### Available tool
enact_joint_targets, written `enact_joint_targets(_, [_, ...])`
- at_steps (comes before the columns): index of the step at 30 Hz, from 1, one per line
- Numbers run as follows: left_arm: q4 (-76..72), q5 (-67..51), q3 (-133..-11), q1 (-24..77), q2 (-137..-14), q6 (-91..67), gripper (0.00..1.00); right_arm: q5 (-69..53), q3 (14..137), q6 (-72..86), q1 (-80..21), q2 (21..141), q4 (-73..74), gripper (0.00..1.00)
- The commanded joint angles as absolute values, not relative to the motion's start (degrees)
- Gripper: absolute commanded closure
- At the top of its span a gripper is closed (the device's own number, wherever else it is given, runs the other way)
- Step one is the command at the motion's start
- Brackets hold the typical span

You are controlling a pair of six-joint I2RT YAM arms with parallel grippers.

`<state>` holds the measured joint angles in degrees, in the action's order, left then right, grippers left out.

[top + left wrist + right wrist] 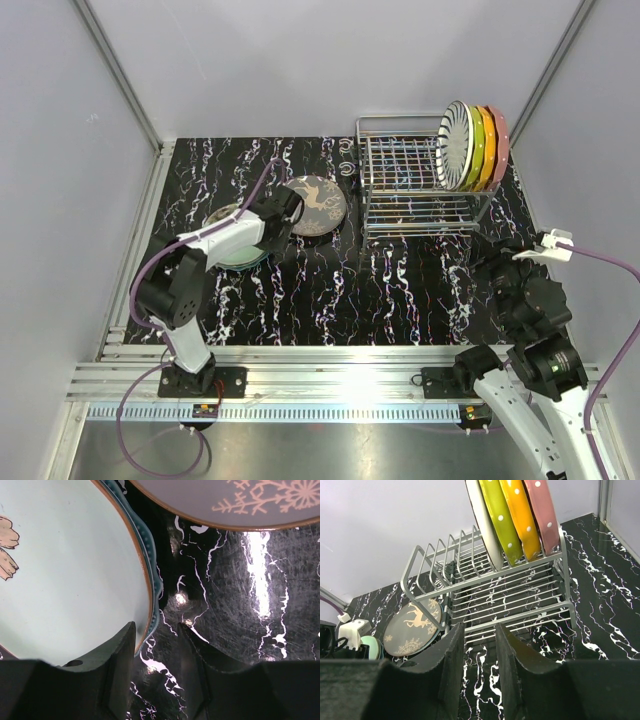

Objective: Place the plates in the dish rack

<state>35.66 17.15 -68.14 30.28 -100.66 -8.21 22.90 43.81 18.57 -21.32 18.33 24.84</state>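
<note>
The dish rack [415, 190] [485, 582] stands at the back right. At its right end stand a black-striped white plate [455, 140] [482, 525], a yellow-green one [473, 150] [497, 515], an orange one [487, 148] [520, 515] and a pink one [500, 142] [542, 510]. A grey-brown plate [315, 205] [225, 500] [412, 625] lies flat left of the rack. My left gripper [283, 215] [156, 627] is low at the right edge of a teal plate [235, 250] [65, 570]. Its jaws are apart, one finger over the plate, the rim in the gap. My right gripper [492, 262] [478, 627] is open and holds nothing, in front of the rack.
The black marbled tabletop [400, 290] is bounded by grey walls and an aluminium rail [330, 385] at the near edge. Two small ring-like objects [346, 158] sit by the rack's back left corner. The rack's left slots [445, 555] hold nothing.
</note>
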Motion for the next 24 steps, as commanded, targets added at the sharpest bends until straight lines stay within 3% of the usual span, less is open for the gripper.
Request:
enact_joint_targets(1, [32.96,15.30,-70.75,28.48,-100.81,-8.61,0.61,22.33,44.30,19.25,-21.09,17.84,23.55,0.62])
enact_joint_targets(7, [33.22,12.66,-71.28,27.60,-101.51,-8.70,0.82,22.32,44.30,19.25,-21.09,17.75,23.47,0.62])
enact_joint_targets(12, [32.43,10.64,-70.84,27.60,-100.37,-8.61,0.87,22.41,44.21,19.34,-21.09,17.58,23.38,0.62])
enact_joint_targets(16, [32.69,10.64,-70.84,27.68,-100.19,-8.61,1.00,22.50,44.21,19.34,-21.09,17.58,23.38,0.63])
enact_joint_targets(18, [32.78,10.72,-70.93,27.69,-100.20,-8.61,1.00,22.50,44.21,19.25,-21.18,17.67,23.29,0.63])
enact_joint_targets(19, [32.78,10.90,-71.01,27.77,-100.11,-8.53,0.98,22.41,44.21,19.25,-21.09,17.67,23.38,0.63])
enact_joint_targets(23, [32.52,12.91,-70.66,27.77,-99.06,-8.61,0.49,22.50,44.21,19.25,-21.09,17.58,23.38,0.62])
enact_joint_targets(24, [32.35,13.27,-70.66,27.77,-98.70,-8.61,0.46,22.50,44.21,19.16,-21.09,17.58,23.20,0.62])
